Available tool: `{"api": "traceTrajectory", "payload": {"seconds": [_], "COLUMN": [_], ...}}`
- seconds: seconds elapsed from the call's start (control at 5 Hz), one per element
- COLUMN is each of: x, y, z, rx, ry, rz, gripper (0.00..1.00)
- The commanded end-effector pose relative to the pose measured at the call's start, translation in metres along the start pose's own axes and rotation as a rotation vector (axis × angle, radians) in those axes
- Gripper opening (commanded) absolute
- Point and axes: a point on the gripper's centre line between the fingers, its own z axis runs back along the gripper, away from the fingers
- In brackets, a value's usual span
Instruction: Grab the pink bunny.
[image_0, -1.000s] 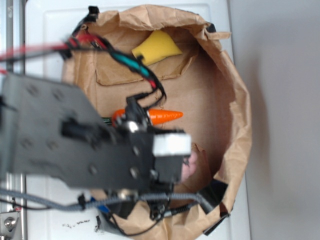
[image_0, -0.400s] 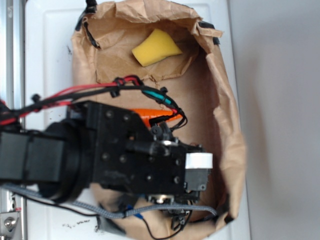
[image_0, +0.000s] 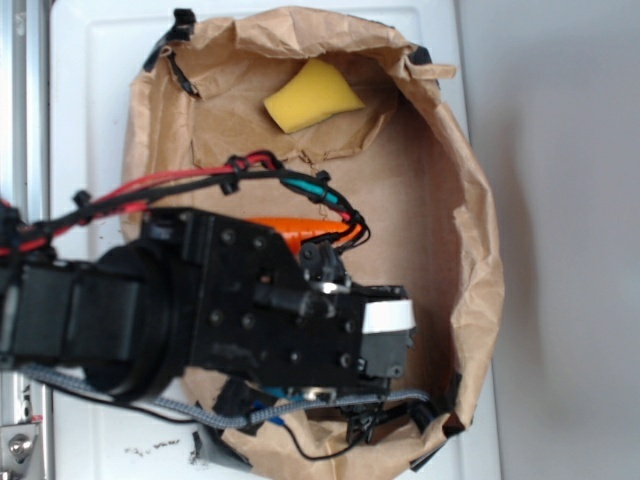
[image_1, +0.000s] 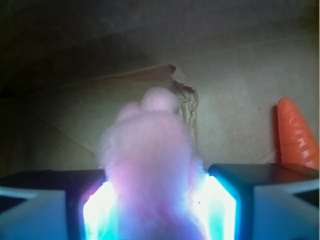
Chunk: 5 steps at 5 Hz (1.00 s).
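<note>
Here the bunny (image_1: 149, 165) is framed between the fingers of the gripper (image_1: 152, 210) at lower centre — seemingly pinched — so a lift would be called for next.

You are looking down on a white tabletop (image_0: 95, 90), bare along its left and top edges, with a metal rail (image_0: 25, 110) running down its far left side. Directly on the tabletop sits a brown paper-lined container (image_0: 470, 230), its crumpled rim rolled outward and black clips showing at the corners. On its brown floor you can see a yellow sponge (image_0: 312, 95) near the top wall and an orange carrot (image_0: 290, 228) near the middle, partly covered from above. To the right of the tabletop lies a plain grey surface (image_0: 570, 240).
</note>
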Motion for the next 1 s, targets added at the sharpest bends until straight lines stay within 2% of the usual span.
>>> {"api": "traceTrajectory", "payload": {"seconds": [0.0,0.2,0.4,0.6,0.8], "x": [-0.019,-0.010,-0.010,0.005,0.022], "y": [0.032,0.061,0.076,0.079,0.070], "z": [0.076,0.123,0.150,0.163,0.157], "rx": [-0.001,0.051,0.040,0.028,0.052], "ry": [-0.028,0.016,-0.048,-0.096,-0.123], "rz": [0.133,0.213,0.225,0.263,0.260], "gripper": [0.00,0.00,0.00,0.00,0.00]}}
